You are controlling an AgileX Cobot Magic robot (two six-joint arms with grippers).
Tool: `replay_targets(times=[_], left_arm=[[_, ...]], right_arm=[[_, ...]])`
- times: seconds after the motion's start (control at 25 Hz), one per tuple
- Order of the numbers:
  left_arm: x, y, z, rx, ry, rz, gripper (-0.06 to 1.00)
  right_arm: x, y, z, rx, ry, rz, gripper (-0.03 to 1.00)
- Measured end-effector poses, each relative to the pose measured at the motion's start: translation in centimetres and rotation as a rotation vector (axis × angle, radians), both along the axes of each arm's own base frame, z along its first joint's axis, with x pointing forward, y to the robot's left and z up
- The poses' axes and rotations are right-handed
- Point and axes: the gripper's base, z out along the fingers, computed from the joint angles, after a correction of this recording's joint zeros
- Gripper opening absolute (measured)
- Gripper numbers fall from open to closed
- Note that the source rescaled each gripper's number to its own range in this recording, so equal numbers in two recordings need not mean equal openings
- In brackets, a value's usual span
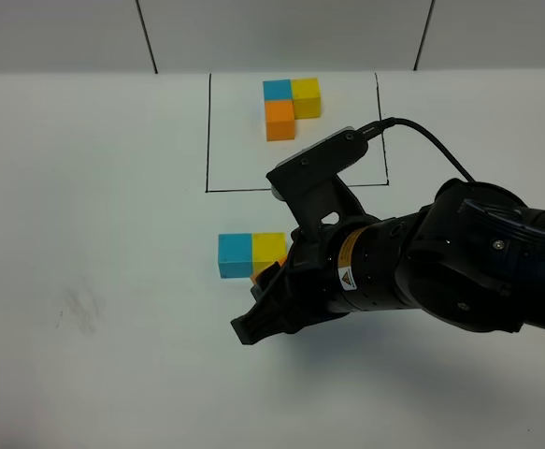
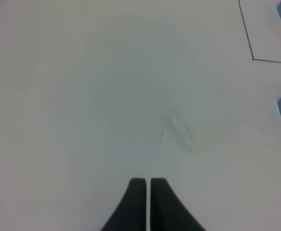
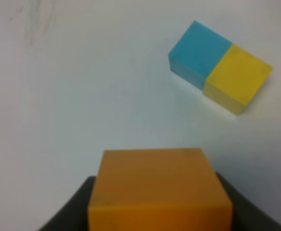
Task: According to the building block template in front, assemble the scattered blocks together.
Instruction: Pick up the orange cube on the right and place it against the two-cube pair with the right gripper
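Orange cube (image 3: 159, 190) pinched, right fingers (image 3: 65, 214) | left fingers (image 2: 133, 207) pressed together | blue-yellow pair (image 3: 217, 65) joined

White table (image 1: 85, 187), with a faint grey smudge (image 1: 78, 309) on it. Inside the thin black outline (image 1: 207, 131) there's a trio (image 1: 280, 117) in blue, yellow and orange. Out on the white sit a blue block (image 1: 235, 254) and a yellow block (image 1: 269, 247). The orange block (image 3: 159, 190) is plain, matte and unmarked. The arm (image 1: 459, 271) is black, with a small yellow label (image 1: 347, 254).
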Motion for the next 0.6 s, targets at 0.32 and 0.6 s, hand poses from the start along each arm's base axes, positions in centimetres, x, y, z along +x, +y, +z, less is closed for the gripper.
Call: replay_targets(times=[0.32,0.6], left_arm=[[0.0,0.0,0.0,0.0,0.0,0.0,0.0],[0.0,0.0,0.0,0.0,0.0,0.0,0.0]], right_arm=[[0.6,0.8,-2.4,-0.048,0.104,-0.08,0.53],[2.1,3.6,-2.8,-0.08,0.144,-0.1,0.53]])
